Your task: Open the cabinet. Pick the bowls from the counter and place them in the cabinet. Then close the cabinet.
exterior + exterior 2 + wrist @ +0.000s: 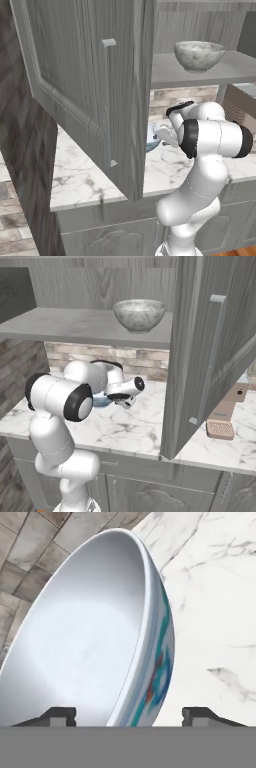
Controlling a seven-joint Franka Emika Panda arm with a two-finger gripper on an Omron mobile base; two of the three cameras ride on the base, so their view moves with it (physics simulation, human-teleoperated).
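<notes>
In the left base view, the open left door [85, 85] of the grey wood-grain cabinet [200, 30] swings out toward the camera, its slim bar handle [106, 102] running vertically. To its right, the speckled stone-like bowl [199, 55] stands upright on the cabinet's grey shelf [235, 67]. Below the shelf, the white marble counter [85, 175] spreads out in front of the brick backsplash [175, 97]. The light blue bowl [151, 140] rests on the counter, partly hidden by the door edge, with the white arm [215, 137] reaching toward it.

In the right base view the arm rises at the left, and the gripper [129, 401] reaches down at the blue bowl on the counter. The stone-like bowl sits on the shelf above, and the open right door [210, 351] hangs at the right. A brown rack-like object [222, 421], hard to identify, lies on the counter under that door.

In the hand view the two fingertips [60, 716] stand wide apart, one on each side of the blue bowl's rim: one inside the white interior, the other outside. Whether they press the rim, I cannot tell.
</notes>
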